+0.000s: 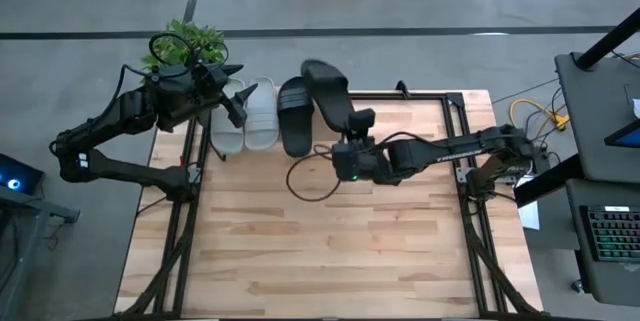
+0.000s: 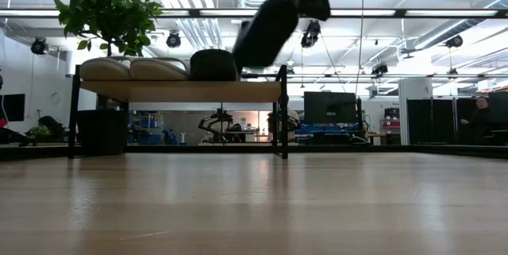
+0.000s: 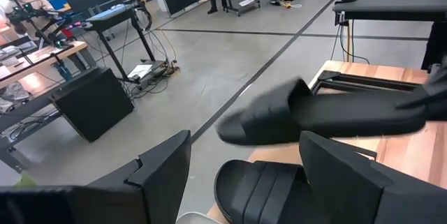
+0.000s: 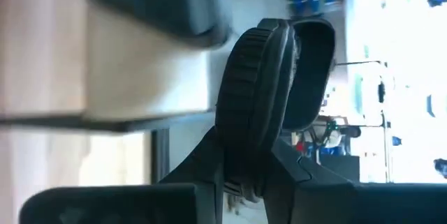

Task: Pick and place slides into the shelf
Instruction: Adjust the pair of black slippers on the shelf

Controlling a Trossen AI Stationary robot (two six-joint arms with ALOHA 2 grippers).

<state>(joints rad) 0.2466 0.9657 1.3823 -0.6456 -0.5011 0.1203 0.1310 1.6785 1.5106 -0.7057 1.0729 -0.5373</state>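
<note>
Your right gripper (image 1: 347, 139) has its jaws shut on a black slide (image 1: 328, 95) up over the shelf (image 2: 178, 90), left jaws open, so watch it doesn't bump the slide (image 1: 296, 116) already there.

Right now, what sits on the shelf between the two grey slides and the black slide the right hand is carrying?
In the high view, one black slide lies on the shelf, next to the grey slides; the right hand holds the other black slide beside it.
</note>
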